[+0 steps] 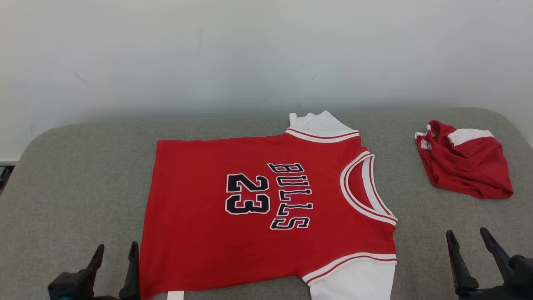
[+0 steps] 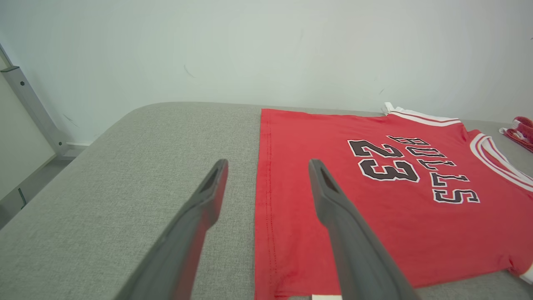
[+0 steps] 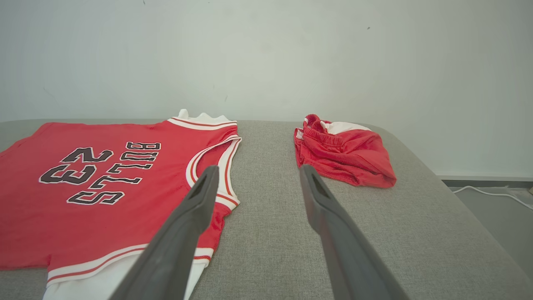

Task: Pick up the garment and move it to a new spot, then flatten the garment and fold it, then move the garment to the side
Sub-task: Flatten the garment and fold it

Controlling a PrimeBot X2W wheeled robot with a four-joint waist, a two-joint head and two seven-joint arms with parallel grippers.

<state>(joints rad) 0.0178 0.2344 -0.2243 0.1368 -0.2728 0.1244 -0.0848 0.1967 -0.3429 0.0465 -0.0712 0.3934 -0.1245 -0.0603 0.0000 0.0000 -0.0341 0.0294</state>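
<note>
L end effector (image 2: 268, 166) astride jersey (image 2: 416, 233) edge

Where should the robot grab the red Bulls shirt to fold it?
Probably by its two near corners: the left gripper on the hem corner, the right gripper on the near white sleeve, both sliding in low from the robot's side. The jersey lies flat on the grey cushion, so only its edges offer a lip to pinch.
</note>
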